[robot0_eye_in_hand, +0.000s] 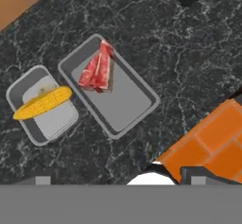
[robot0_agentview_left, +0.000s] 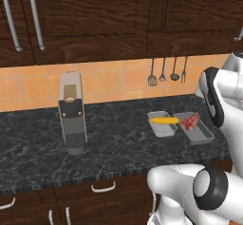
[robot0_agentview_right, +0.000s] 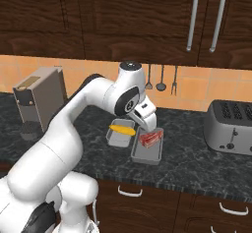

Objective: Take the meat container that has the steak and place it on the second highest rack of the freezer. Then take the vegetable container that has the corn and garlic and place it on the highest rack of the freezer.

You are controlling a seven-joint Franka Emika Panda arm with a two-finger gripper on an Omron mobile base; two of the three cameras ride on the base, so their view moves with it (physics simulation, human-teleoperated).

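Note:
The steak (robot0_eye_in_hand: 98, 69), a red slab with white streaks, lies at one end of a long grey tray (robot0_eye_in_hand: 127, 107) on the dark counter. It also appears as the steak (robot0_agentview_right: 151, 137) (robot0_agentview_left: 191, 122) from both base cameras. Beside it, the yellow corn (robot0_eye_in_hand: 42, 102) (robot0_agentview_right: 122, 129) (robot0_agentview_left: 164, 120) rests across a smaller tray (robot0_eye_in_hand: 52, 121); the garlic is too faint to make out. My gripper (robot0_agentview_right: 149, 125) (robot0_eye_in_hand: 120, 179) hovers above the steak tray, open, with nothing between its fingertips. The freezer and its racks are out of view.
A toaster (robot0_agentview_right: 231, 126) stands right of the trays, and a coffee machine (robot0_agentview_left: 72, 112) to their left. Utensils (robot0_agentview_left: 163, 72) hang on the orange backsplash. Dark wooden cabinets (robot0_agentview_left: 85, 15) run overhead. In the hand view, orange tiles (robot0_eye_in_hand: 212, 147) show past the counter's edge.

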